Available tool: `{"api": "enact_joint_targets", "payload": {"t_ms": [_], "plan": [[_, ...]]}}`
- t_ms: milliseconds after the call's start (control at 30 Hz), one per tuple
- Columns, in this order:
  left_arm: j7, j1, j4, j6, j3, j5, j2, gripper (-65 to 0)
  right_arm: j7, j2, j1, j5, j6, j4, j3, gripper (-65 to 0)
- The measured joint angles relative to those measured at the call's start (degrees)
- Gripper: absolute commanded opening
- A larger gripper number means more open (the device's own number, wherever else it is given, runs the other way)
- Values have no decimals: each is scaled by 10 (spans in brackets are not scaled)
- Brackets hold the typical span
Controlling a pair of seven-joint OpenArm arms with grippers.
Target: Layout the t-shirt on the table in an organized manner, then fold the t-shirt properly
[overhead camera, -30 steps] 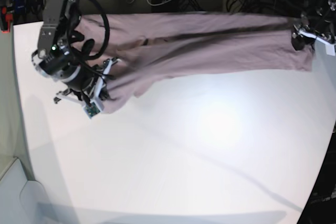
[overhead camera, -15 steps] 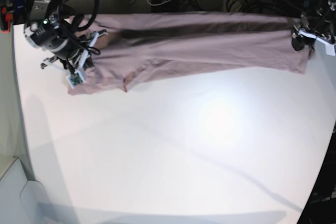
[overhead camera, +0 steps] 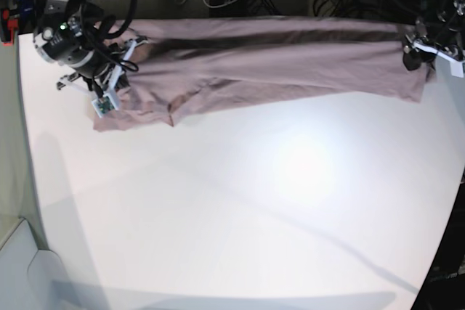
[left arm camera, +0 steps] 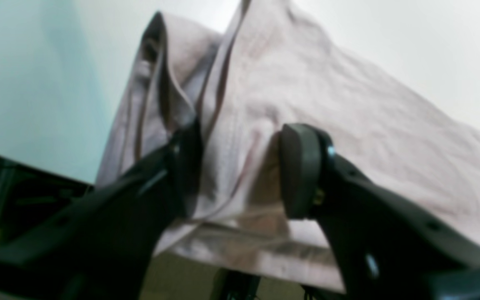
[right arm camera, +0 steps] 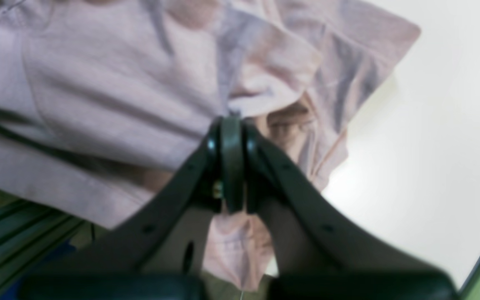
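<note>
Now, right gripper (right arm camera: 231,121): pinching the t-shirt (overhead camera: 276,63) at 10 o'clock, to stretch it.
Left gripper (left arm camera: 240,166): fingers apart, cloth between.

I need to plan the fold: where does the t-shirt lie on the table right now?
In the base view the t-shirt is stretched in a long band along the far edge of the table, between the right gripper and left gripper.

Right pincer (overhead camera: 109,81) moved toward counter's (overhead camera: 240,201) far-left corner since a second ago, dragging its end of t-shirt (overhead camera: 290,59) along. Hanging bunch near it now spread flatter, cloth stretched longer across far edge.
</note>
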State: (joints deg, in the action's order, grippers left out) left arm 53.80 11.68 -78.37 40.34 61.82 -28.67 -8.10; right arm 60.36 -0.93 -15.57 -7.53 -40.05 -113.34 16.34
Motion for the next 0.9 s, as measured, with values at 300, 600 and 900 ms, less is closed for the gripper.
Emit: {"api": "enact_joint_targets", "payload": {"t_ms": [300,600,900], "plan": [[0,10,-21,10,-1,-5,3,0,1,0,0,2,0,10,0,-533],[6,16,-28,6,1,3,0,0,-1,0,1,3,0,42,-1,-435],[8,14,-26,4,1,7,-1,0,-4,11,6,1,0,3,-1,-435]]}}
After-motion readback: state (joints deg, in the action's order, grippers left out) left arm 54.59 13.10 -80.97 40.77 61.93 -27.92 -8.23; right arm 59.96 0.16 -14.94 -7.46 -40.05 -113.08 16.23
